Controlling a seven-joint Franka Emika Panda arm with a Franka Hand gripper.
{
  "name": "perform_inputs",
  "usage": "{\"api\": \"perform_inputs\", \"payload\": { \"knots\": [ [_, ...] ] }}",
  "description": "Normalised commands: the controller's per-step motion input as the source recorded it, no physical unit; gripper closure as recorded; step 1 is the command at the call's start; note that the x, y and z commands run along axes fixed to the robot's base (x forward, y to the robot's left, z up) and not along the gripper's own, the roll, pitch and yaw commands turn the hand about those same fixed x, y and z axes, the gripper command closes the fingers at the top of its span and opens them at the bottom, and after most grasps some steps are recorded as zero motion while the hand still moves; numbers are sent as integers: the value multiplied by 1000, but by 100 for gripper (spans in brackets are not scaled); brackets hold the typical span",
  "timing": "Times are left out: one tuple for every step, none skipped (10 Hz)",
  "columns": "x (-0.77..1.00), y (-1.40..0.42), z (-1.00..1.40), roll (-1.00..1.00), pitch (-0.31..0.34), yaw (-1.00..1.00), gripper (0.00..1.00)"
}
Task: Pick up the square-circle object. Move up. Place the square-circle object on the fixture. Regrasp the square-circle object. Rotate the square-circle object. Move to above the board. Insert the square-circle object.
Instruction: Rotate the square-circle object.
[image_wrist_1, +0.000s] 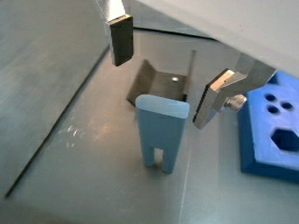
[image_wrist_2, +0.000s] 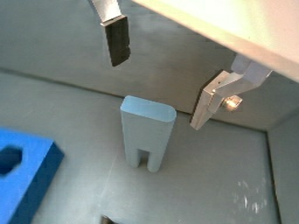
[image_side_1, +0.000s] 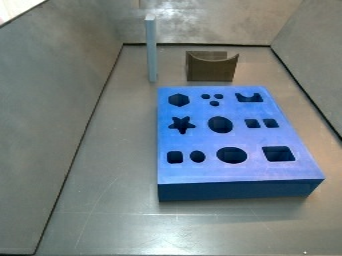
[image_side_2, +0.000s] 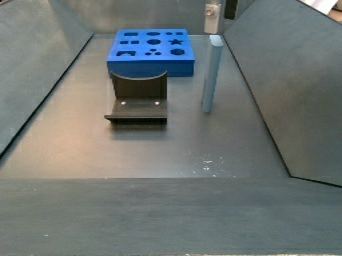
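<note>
Gripper (image_wrist_1: 163, 70) directly above peg (image_wrist_1: 162, 131), jaws spread wide, nothing between pads, fingers (image_wrist_2: 115, 41) still above peg top without touching. Peg stands upright on floor, slotted end down, free-standing; in side view peg (image_side_1: 151, 50) sits just beside fixture (image_side_1: 209, 66), near far edge of board (image_side_1: 234, 135). Upright pose leaves top end exposed for straight descent. Judgement: pick-up step, grasp not yet made. Fixture (image_side_2: 136, 100) empty, board holes unfilled.
</note>
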Motion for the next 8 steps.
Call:
{"api": "perform_inputs", "payload": {
  "knots": [
    [34,1,-24,-12,7,1000,0],
    [34,1,-24,-12,7,1000,0],
    [34,1,-24,-12,7,1000,0],
    [34,1,-24,-13,8,1000,0],
    [34,1,-24,-13,8,1000,0],
    [35,1,-24,-14,8,1000,0],
    [35,1,-24,-14,9,1000,0],
    [35,1,-24,-15,9,1000,0]
  ]
}}
